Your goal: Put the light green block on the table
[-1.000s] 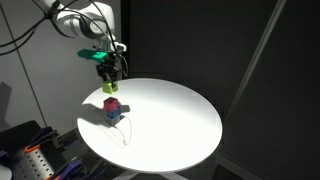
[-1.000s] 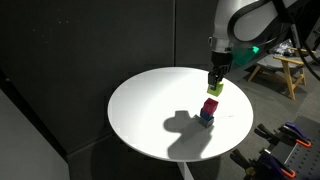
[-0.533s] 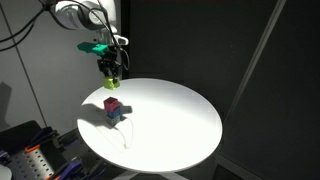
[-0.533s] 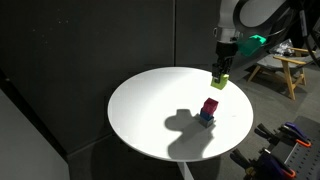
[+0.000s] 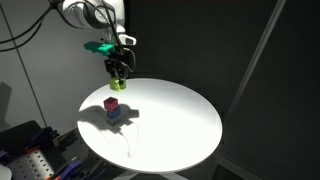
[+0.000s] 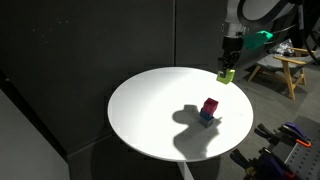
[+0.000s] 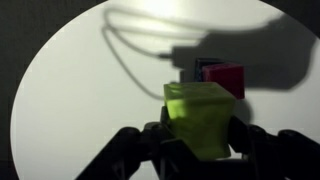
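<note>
My gripper [image 5: 118, 76] [image 6: 228, 66] is shut on the light green block [image 5: 118, 85] [image 6: 228, 75] and holds it in the air above the round white table [image 5: 170, 125] [image 6: 150, 110]. In the wrist view the lime-green cube [image 7: 200, 118] sits between my two black fingers [image 7: 198, 150]. The magenta cube [image 5: 112, 104] [image 6: 210, 106] [image 7: 226, 80] stands on top of the dark blue cube [image 5: 113, 116] [image 6: 206, 119] on the table, apart from my gripper.
A cable loop's shadow lies on the tabletop by the stacked cubes. Dark curtains stand behind the table. A wooden chair [image 6: 285, 70] and tool racks [image 5: 30, 155] are beyond the table edge.
My gripper has lifted the light green block a little higher and carried it sideways, away from the stack. The two stacked cubes have not moved.
</note>
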Robot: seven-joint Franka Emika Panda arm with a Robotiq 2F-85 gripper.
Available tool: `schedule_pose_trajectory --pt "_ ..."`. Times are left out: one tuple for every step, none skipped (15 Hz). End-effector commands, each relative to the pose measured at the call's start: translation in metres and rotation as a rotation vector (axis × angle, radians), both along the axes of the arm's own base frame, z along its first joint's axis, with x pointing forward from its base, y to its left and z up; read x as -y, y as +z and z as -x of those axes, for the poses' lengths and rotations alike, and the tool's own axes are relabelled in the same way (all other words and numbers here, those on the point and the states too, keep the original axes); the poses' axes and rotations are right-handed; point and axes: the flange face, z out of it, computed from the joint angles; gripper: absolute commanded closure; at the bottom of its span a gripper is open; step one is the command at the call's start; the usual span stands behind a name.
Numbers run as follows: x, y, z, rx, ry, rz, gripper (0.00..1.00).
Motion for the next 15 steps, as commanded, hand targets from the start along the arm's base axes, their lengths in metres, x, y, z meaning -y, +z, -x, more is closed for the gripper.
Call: schedule_pose_trajectory --pt "0.018 0.006 -0.004 0.003 -0.037 -0.021 0.73" --pt "0.023 0.003 -0.005 0.003 -0.048 -0.021 0.73" --pt "0.027 0.001 -0.005 0.002 -0.057 -0.023 0.73" --pt "0.032 -0.001 -0.005 0.0 -0.067 -0.024 0.73" --pt "0.036 -0.004 -0.006 -0.002 -0.077 -0.026 0.73" --pt "0.04 -0.007 -0.006 -0.004 -0.087 -0.029 0.73" --pt "0.043 -0.012 -0.008 -0.006 -0.096 -0.03 0.73" --pt "0.046 -0.017 -0.009 -0.004 -0.106 -0.031 0.73" --pt "0.049 -0.022 -0.01 -0.005 -0.112 -0.032 0.73" --pt "0.051 -0.028 -0.012 -0.002 -0.118 -0.032 0.73" --pt "0.052 -0.034 -0.014 0.003 -0.123 -0.029 0.73" --pt "0.053 -0.04 -0.016 0.009 -0.126 -0.029 0.73" --pt "0.054 -0.047 -0.018 0.012 -0.13 -0.031 0.73" --pt "0.055 -0.054 -0.02 0.012 -0.134 -0.032 0.73" --pt "0.055 -0.062 -0.022 0.005 -0.14 -0.036 0.73"
